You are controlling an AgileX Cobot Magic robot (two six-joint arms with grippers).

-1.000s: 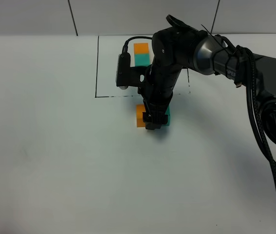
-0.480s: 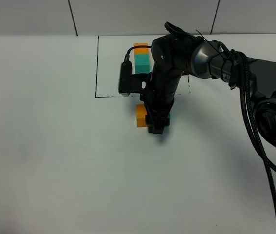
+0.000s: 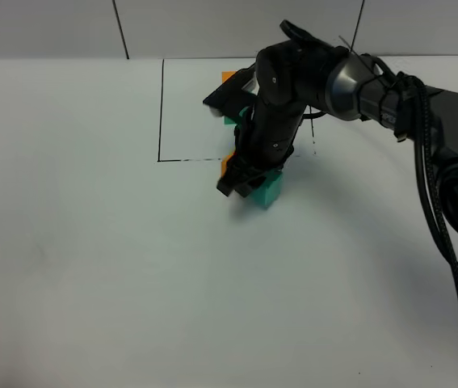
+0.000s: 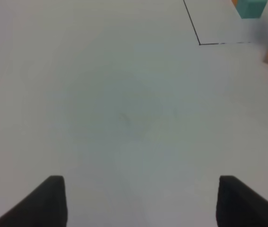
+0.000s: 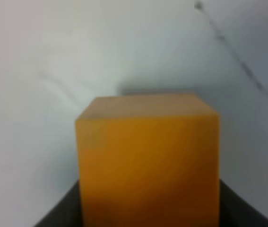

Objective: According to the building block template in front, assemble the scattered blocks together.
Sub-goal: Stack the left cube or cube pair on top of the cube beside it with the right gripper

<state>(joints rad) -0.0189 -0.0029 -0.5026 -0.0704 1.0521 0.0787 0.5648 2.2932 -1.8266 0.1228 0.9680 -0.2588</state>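
From the high camera I see my right gripper (image 3: 237,183) a little above the white table (image 3: 91,267), reaching in from the right side, just in front of the near edge of the drawn black rectangle (image 3: 161,113). The arm body covers most of what it works on. The teal cube (image 3: 270,191) is held off the table in the gripper along with the orange one, on its right, and looks turned at an angle to the frame line. Only a thin sliver of the orange cube (image 3: 226,163) shows at the gripper's left, next to the frame's near line. My right wrist camera is filled with the orange cube (image 5: 148,161), close up, sitting between the dark lower parts of the gripper; it looks held, jaws clamped on it, though the finger contact itself is out of frame. Whether orange and teal touch each other I cannot tell, the arm hides the join. The building block template (image 3: 230,97) is inside the rectangle, mostly hidden behind the arm, just bits of orange and teal peeking out. My left gripper (image 4: 141,201) is not in the high view; in its wrist camera the two dark fingertips (image 4: 48,201) stand wide apart over bare table, nothing between them. That view also catches the frame corner, a teal block of the template (image 4: 252,8) and a blurred orange edge far off.
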